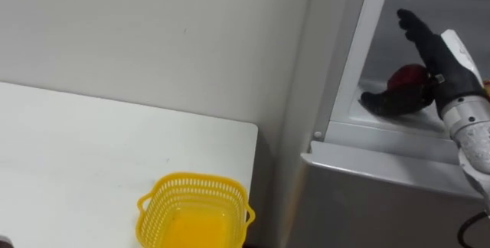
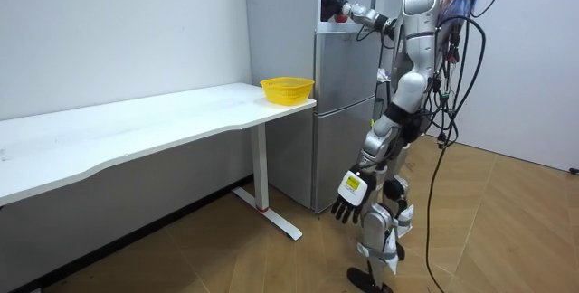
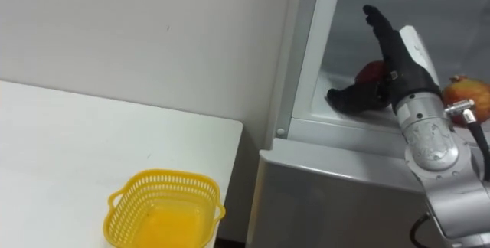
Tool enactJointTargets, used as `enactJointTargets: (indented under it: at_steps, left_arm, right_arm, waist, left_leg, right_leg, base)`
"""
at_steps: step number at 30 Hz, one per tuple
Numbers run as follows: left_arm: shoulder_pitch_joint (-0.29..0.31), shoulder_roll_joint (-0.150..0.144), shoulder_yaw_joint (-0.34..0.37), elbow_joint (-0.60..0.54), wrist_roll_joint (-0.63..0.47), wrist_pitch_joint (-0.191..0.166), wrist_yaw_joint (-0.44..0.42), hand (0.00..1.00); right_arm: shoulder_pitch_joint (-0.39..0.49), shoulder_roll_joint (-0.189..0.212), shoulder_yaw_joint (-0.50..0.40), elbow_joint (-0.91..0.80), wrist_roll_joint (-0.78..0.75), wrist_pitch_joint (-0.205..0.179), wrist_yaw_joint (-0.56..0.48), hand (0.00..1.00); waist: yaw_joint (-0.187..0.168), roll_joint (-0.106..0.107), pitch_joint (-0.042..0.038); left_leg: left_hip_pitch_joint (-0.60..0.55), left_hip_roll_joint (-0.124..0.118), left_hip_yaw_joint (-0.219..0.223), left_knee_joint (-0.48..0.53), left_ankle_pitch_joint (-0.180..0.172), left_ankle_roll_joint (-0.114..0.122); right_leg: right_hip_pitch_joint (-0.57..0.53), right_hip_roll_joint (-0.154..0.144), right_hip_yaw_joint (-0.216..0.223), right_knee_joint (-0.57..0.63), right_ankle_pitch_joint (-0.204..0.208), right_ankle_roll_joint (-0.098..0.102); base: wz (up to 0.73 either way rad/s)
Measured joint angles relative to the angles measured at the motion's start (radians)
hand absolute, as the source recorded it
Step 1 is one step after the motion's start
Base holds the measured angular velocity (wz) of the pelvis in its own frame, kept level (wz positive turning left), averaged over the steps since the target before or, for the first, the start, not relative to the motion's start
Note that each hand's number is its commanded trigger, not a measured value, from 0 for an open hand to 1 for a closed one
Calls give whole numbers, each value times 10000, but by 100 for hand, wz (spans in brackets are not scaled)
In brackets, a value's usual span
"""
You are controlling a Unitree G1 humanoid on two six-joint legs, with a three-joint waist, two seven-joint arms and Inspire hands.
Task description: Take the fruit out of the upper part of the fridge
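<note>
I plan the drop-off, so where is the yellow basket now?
The yellow basket stands on the white table, at the corner nearest the fridge, left of the fridge in the eye views.

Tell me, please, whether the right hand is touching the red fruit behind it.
Cannot tell: in both eye views the right hand overlaps the red fruit, showing neither contact nor gap.

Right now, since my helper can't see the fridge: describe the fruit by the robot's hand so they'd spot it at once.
Find the grey fridge beside the white table and look into its open upper compartment. There, the dark red fruit sits partly hidden behind the robot's open right hand. The orange-red fruit further right is paler and clear of the hand.
</note>
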Motion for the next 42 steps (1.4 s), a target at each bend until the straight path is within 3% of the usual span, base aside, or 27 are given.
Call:
enactJointTargets:
  at_steps: [29,42]
  left_arm:
    - [-83,-94,2,9,-40,153,37,0]
    - [-104,-81,9,0,-45,201,52,0]
  right_arm:
    - [-18,2,-246,156,205,119,406,0]
    - [-20,2,-458,471,213,125,377,0]
  waist:
    - [-28,14,16]
    - [-70,-65,-37]
  left_leg:
    - [132,-2,29,-18,0,2]
    - [13,-9,25,38,0,2]
  right_leg:
    - [94,-1,16,5,-25,17]
    - [39,-7,-15,-12,-25,18]
  base:
    - [0]
    - [0]
